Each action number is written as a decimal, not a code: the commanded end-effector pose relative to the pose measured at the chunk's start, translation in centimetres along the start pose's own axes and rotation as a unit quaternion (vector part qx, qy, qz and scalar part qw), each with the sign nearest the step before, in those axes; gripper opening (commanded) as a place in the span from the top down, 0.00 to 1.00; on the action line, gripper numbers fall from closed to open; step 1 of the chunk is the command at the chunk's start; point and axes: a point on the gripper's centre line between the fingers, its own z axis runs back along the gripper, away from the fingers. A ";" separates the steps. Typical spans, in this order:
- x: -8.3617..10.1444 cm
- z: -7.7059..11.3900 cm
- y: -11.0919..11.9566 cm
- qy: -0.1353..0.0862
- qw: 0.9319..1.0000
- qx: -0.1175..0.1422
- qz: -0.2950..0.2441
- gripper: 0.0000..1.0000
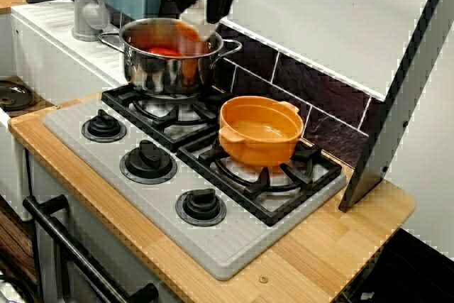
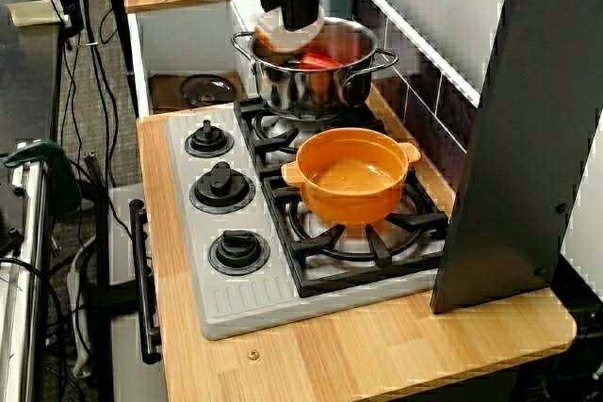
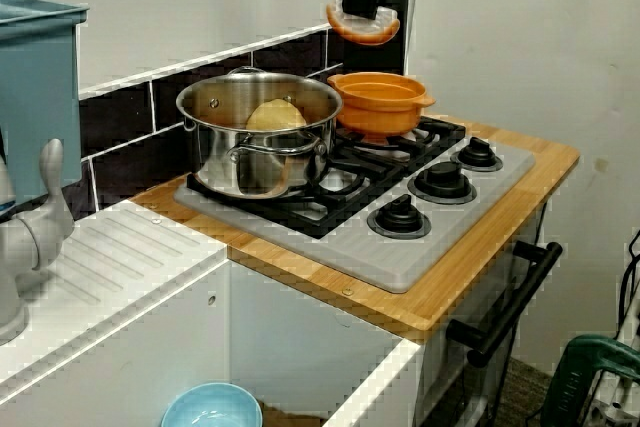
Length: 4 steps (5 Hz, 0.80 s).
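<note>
Steel pot rim (image 1: 124, 33) below pincer (image 1: 203, 15)

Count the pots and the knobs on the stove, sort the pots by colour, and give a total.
Steel pot: 1
Orange pot: 1
Knobs: 3
Total: 5
</note>
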 end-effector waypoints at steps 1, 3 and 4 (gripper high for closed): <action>0.2 2.6 3.3 -0.045 0.999 -0.007 0.024 1.00; 1.4 2.3 5.0 -0.055 0.998 0.001 0.044 1.00; 1.8 2.2 5.4 -0.061 0.997 0.000 0.054 1.00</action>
